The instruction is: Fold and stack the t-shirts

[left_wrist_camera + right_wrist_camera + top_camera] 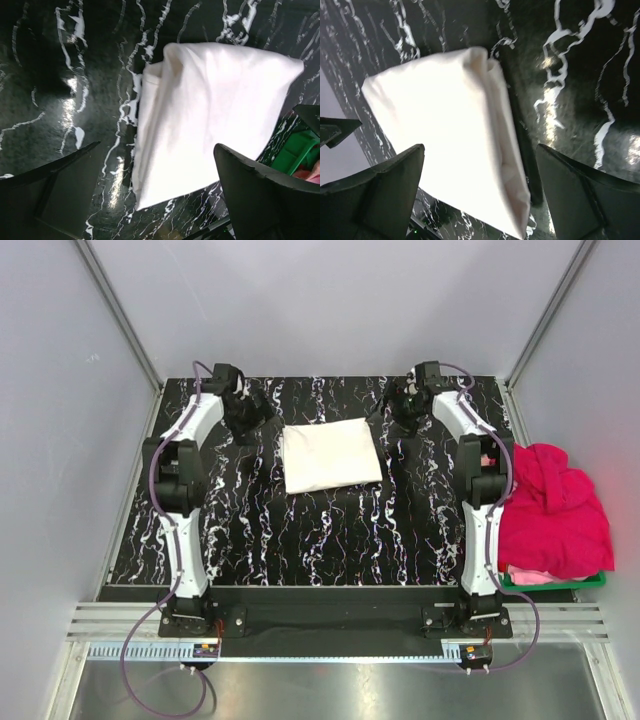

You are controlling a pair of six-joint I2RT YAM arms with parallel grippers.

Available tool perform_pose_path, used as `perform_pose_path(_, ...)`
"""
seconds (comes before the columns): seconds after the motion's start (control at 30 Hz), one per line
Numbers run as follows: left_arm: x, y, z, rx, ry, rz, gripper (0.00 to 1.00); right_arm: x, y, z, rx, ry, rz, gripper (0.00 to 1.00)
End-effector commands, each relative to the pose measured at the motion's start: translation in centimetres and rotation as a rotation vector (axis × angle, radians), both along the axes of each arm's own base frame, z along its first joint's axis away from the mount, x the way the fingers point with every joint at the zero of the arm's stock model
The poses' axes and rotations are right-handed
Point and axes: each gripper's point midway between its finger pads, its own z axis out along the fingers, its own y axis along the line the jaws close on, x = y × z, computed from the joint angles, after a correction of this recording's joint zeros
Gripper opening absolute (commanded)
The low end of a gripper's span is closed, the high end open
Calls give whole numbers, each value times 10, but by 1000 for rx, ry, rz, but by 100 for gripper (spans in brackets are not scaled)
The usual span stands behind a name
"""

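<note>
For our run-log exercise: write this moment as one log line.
white t-shirt: folded, centre | pink t-shirts: heaped over green basket | left jaws: open, empty | right jaws: open, empty

The folded white shirt [331, 455] at mid-table is soft matt cloth, faintly creased along its layered edge. The table top [300, 540] under it is glossy black with white marble veining and bright glare spots. At 3 o'clock, pink shirts [555, 505] are crumpled matt cloth over a smooth green plastic basket [565, 582]. At 6 o'clock runs a brushed metal rail [110, 623].
</note>
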Motion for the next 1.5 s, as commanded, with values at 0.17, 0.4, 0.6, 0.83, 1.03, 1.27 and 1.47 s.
perform_pose_path(0.17,-10,-29,-5,38,-95,-93,95,-57,5,22,26,-74,43,100)
perform_pose_path(0.4,-19,-50,-46,91,-32,-130,76,-114,-16,44,-58,-112,49,100)
perform_pose_path(0.6,-23,-62,-77,101,3,-194,18,-160,-25,57,-73,-118,60,100)
perform_pose_path(0.83,8,25,-58,406,-43,-227,0,-206,-21,67,-13,-116,91,100)
perform_pose_path(1.03,51,176,-24,631,-60,-21,6,-233,-20,65,20,-91,109,100)
perform_pose_path(1.27,53,249,38,728,-131,244,99,-241,-15,60,56,-75,123,100)
perform_pose_path(1.47,46,159,70,586,-230,128,99,-240,-15,64,55,-89,123,100)
